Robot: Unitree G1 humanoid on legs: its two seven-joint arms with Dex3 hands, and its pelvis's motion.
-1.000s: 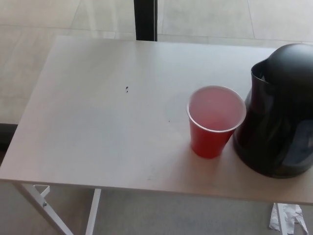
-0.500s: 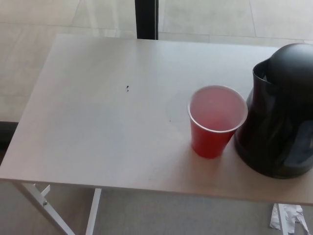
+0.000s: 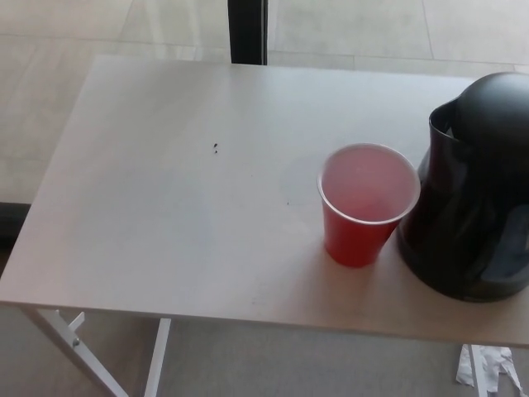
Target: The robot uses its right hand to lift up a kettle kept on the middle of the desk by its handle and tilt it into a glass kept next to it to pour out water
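A black kettle [image 3: 475, 190] stands upright on the right side of the white desk [image 3: 165, 207], its spout facing left and its right part cut off by the picture's edge, so the handle is hidden. Right beside it on its left stands a red plastic cup [image 3: 366, 204] with a white inside, upright and close to or touching the kettle's body. Neither of my hands shows in the head view.
A small dark speck [image 3: 216, 149] lies on the desk's left-middle. The desk's white legs [image 3: 74, 347] show below the front edge. A dark post [image 3: 247, 31] stands behind the desk. Crumpled white paper [image 3: 488, 368] lies on the floor at bottom right.
The whole picture has shifted slightly, so the camera moved a little. The kettle and cup have not moved on the desk.
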